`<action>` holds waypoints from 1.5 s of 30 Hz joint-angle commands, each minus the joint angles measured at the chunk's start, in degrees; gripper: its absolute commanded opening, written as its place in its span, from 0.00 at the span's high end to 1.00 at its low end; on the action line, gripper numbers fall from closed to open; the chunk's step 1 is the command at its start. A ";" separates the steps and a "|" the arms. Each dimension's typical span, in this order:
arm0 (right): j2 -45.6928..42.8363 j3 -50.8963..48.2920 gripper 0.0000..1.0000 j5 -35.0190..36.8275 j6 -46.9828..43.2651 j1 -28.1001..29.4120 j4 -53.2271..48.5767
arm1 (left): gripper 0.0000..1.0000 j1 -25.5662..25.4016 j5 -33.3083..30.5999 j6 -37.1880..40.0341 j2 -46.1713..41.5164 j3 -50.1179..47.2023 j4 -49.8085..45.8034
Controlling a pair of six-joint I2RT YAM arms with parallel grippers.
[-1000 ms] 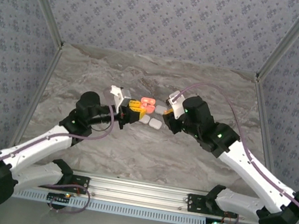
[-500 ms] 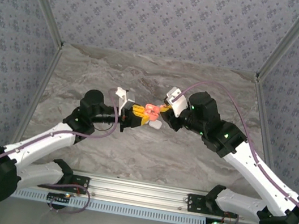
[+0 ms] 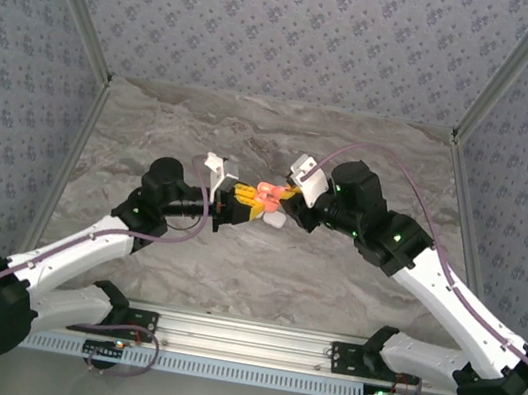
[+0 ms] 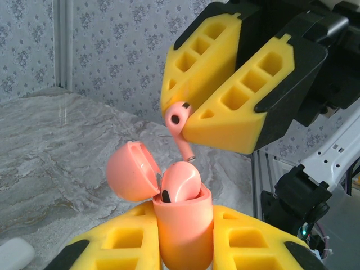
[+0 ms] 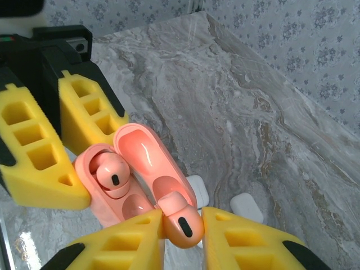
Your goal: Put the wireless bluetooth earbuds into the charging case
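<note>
**Second orange-red earbud poised at the open case**

We find the left gripper closed on the charging case. Its two yellow pads clamp the lower body of the case over the middle of the table. In the left wrist view the lid stands open toward 9 o'clock, and a seated earbud fills one well. At 1 o'clock from the case, near it but apart, the right gripper is pinched on the held earbud. It grips the bud by the head, with the stem hanging toward the opening.

**Handling, in our judgement.** The bud is very light, rigid and glossy, so it may slip or twist between the foam pads. The grip belongs on the head, which leaves the stem free to enter. The case is a small hard shell. A low hold on its body suits it, and the lid hinge should take no load.

**Views compared.**
- **Left wrist view:** it gives the stem and the gap beneath it.
- **Right wrist view:** it gives the bud's rounded head, the inside of the case and lid, and two white pieces on the marble at 3 o'clock. We cannot make out the free well.
- **Top view:** both grippers meet at the centre, but the scale is too small to resolve the bud.
</note>
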 commanded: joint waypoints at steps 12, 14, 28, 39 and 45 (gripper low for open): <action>1.29 0.09 0.75 -2.05 -2.33 0.33 -3.12 | 1.00 -0.10 0.49 -0.28 0.25 2.69 2.50; 1.25 0.09 0.75 -3.23 -2.60 0.41 -3.99 | 1.00 -0.12 0.44 -0.28 0.28 2.72 2.58; -0.41 -2.03 0.73 -13.40 -3.42 -1.48 -2.75 | 1.00 -0.11 1.49 -1.64 0.43 1.38 8.56; -0.93 1.11 0.57 -24.22 -2.60 -6.87 -3.32 | 1.00 -0.34 1.60 -1.59 -0.46 0.07 10.92; -5.40 0.40 0.35 -32.36 3.29 -15.08 1.89 | 1.00 -0.36 -0.03 -1.16 -1.58 -1.40 12.52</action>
